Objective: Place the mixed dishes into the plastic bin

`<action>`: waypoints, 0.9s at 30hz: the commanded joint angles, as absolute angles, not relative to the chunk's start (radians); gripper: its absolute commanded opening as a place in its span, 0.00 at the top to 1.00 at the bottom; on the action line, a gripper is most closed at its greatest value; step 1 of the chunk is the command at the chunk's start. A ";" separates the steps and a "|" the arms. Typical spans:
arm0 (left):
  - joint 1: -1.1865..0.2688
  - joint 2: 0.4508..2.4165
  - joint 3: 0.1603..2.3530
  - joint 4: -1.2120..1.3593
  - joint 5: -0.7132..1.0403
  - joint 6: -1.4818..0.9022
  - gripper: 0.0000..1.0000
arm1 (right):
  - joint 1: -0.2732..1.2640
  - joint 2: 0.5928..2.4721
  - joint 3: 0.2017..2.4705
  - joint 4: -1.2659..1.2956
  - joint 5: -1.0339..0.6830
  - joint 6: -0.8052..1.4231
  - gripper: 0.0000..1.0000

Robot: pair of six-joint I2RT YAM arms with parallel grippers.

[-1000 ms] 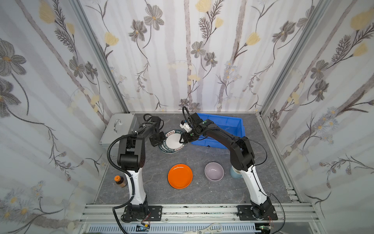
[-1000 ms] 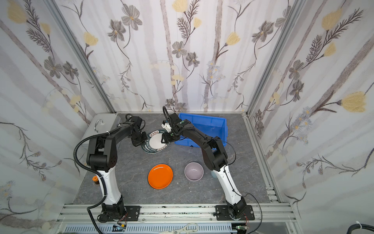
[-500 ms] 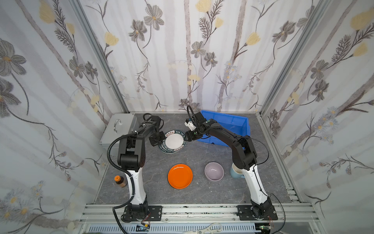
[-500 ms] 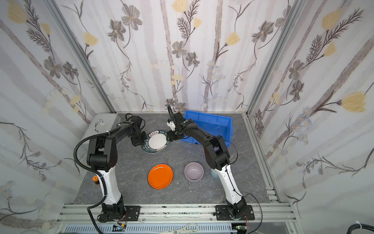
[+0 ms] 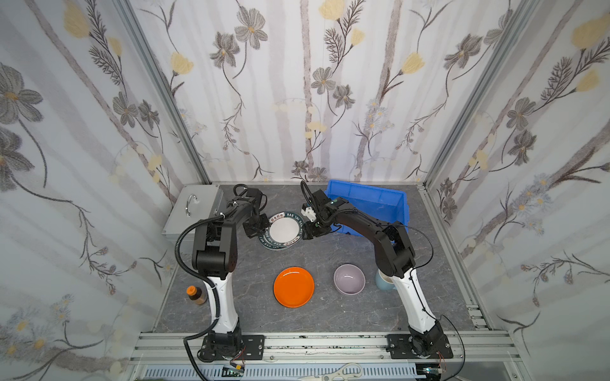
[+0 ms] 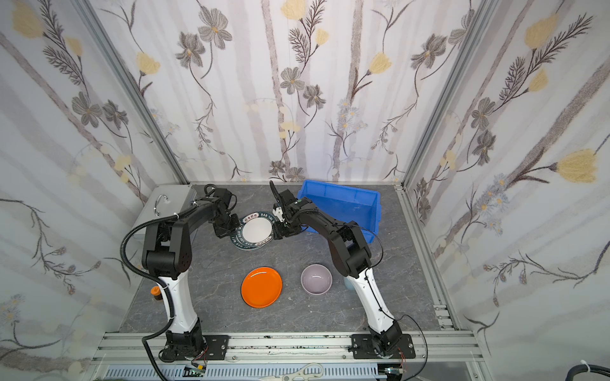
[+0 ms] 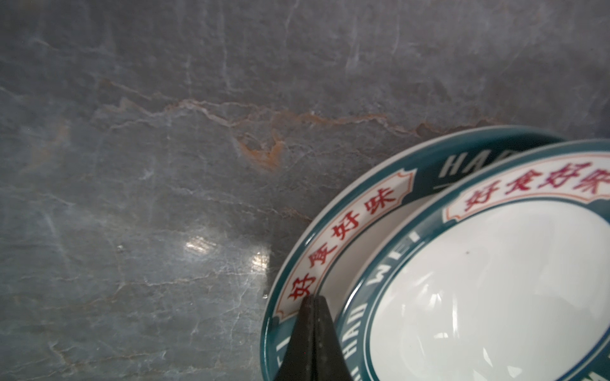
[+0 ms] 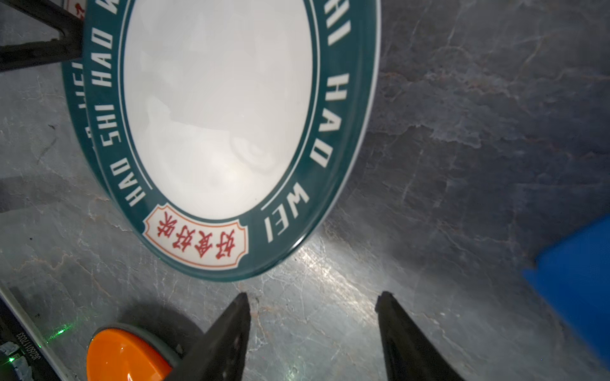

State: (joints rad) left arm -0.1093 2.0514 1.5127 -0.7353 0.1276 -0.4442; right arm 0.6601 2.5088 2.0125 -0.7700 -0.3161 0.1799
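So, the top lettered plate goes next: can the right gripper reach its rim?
Probably yes: the right gripper is open short of the rim of the top plate, only bare table between. The left gripper, shut, is over the lower plate.

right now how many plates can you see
3: an upper plate overlapping a lower plate, both green-rimmed, mid-table; an orange plate nearer the arm bases. More may hide underneath.

You're in a lab-style robot test booth: floral-papered panels wall a marble-look tabletop, two arms bolted to an aluminium rail.
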 commanded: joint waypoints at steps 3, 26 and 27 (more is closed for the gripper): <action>-0.109 2.050 1.512 -0.746 0.118 -0.426 1.00 | 0.665 2.510 2.023 -0.713 -0.371 0.212 0.38; -0.109 2.052 1.520 -0.734 0.139 -0.413 1.00 | 0.656 2.561 2.066 -0.583 -0.423 0.282 0.43; -0.109 2.054 1.520 -0.735 0.140 -0.412 1.00 | 0.655 2.565 2.070 -0.580 -0.423 0.283 0.43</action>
